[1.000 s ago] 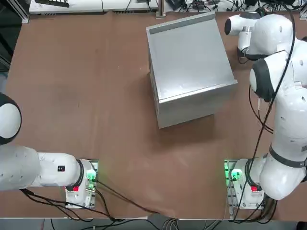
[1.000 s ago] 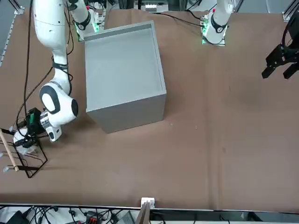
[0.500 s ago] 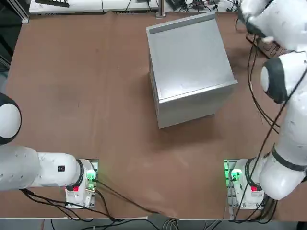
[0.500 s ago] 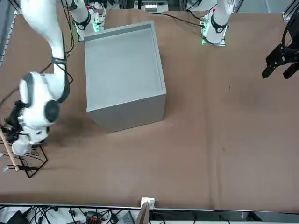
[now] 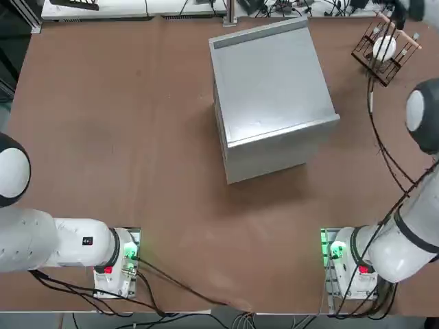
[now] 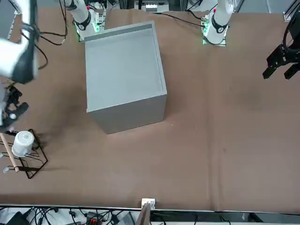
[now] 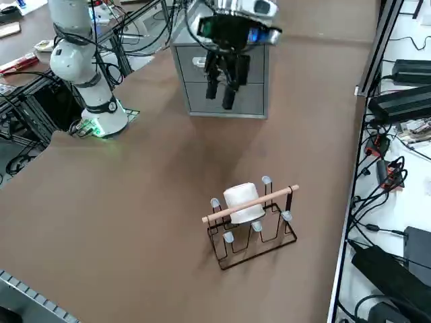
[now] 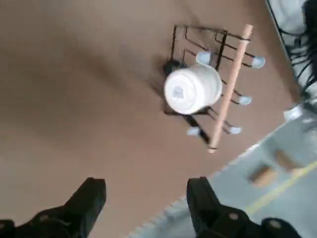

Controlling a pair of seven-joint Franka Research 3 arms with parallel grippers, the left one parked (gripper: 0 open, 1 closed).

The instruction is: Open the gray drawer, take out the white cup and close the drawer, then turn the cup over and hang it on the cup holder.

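The white cup [image 8: 192,89] sits upside down on a peg of the cup holder [image 8: 233,59], a dark wire rack with a light wooden bar. The rack stands on the table's far right corner [image 5: 384,49], and the cup [image 7: 244,202] on it touches no gripper. My right gripper [image 7: 224,84] hangs well above the table on the near side of the rack, open and empty. In the wrist view its two black fingers [image 8: 91,196] stand wide apart with the cup far below them. The gray drawer [image 7: 252,99] is shut flush in the cabinet front.
The large gray cabinet [image 5: 271,89] stands at the table's far middle. The brown tabletop [image 5: 123,137] stretches bare to its left and toward me. Cables, boxes and the table's edge [image 7: 350,168] lie just beyond the rack.
My right arm has risen and pulled away from the rack, uncovering the cup on its peg. Cup, rack and cabinet have stayed put.
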